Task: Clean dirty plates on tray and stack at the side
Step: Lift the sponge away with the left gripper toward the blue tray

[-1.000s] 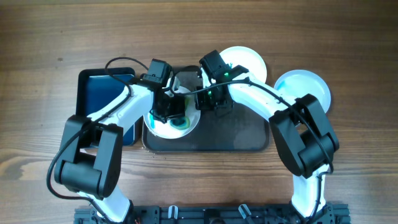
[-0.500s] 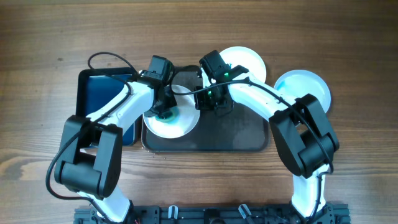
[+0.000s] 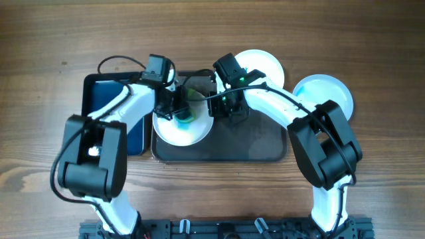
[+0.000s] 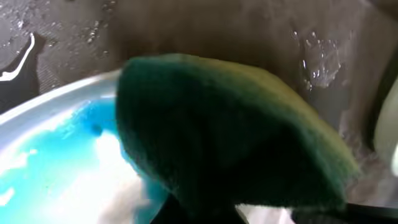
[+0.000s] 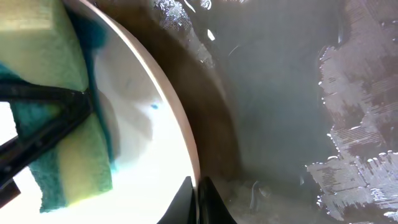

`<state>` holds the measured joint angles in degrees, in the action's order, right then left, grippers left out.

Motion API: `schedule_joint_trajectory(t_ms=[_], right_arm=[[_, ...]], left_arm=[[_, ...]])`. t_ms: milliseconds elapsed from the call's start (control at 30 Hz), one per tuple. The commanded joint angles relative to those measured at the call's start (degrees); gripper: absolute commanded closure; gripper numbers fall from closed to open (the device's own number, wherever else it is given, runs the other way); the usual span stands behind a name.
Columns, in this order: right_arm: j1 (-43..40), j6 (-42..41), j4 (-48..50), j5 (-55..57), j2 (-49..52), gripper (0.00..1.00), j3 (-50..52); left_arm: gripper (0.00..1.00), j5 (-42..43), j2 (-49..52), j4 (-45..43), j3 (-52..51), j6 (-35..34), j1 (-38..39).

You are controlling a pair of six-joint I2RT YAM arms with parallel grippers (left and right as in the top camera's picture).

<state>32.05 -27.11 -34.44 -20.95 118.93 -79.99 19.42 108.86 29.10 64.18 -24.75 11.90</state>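
Wooden bench [image 3: 53, 40] bears the tray [image 3: 259, 149]; the right tool [image 5: 198, 200] pinches the plate's [image 3: 174, 135] two-o'clock rim, likely steadying it while the left tool [image 3: 179, 113], clamped on a sponge [image 4: 230, 130], scrubs.

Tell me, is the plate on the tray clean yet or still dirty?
Still dirty: in the left wrist view a bright blue smear covers the plate beside the green sponge.

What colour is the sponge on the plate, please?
The sponge is green and yellow; right wrist view.
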Motion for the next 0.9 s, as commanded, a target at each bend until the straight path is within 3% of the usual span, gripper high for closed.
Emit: schedule_joint_trajectory(t_ms=[0, 100, 333, 600, 833, 867], right_arm=[[0.02, 0.0, 0.07, -1.62, -0.13, 0.96, -0.04], [0.02, -0.02, 0.13, -1.62, -0.13, 0.96, -0.04], [0.02, -0.04, 0.28, -1.62, -0.13, 0.96, -0.04], [0.02, -0.04, 0.28, -1.64, -0.13, 0.96, -0.04], [0.02, -0.2, 0.09, -1.99, 0.02, 0.95, 0.11], [0.02, -1.29, 0.13, -1.25, 0.13, 0.91, 0.31]], left_arm=[[0.96, -3.74, 2.58, 3.45, 0.66, -9.62, -2.75], [0.96, -9.62, 2.58, 7.69, 0.68, -14.84, -4.0], [0.96, -15.26, 0.81, 11.41, 1.86, -18.08, -4.15], [0.96, -14.99, -6.78, 20.55, 14.14, -6.8, -4.15], [0.96, -17.35, -15.06, 20.85, 18.08, -3.72, -4.42], [0.96, -19.39, -15.37, 20.9, 18.08, -3.72, -4.42]])
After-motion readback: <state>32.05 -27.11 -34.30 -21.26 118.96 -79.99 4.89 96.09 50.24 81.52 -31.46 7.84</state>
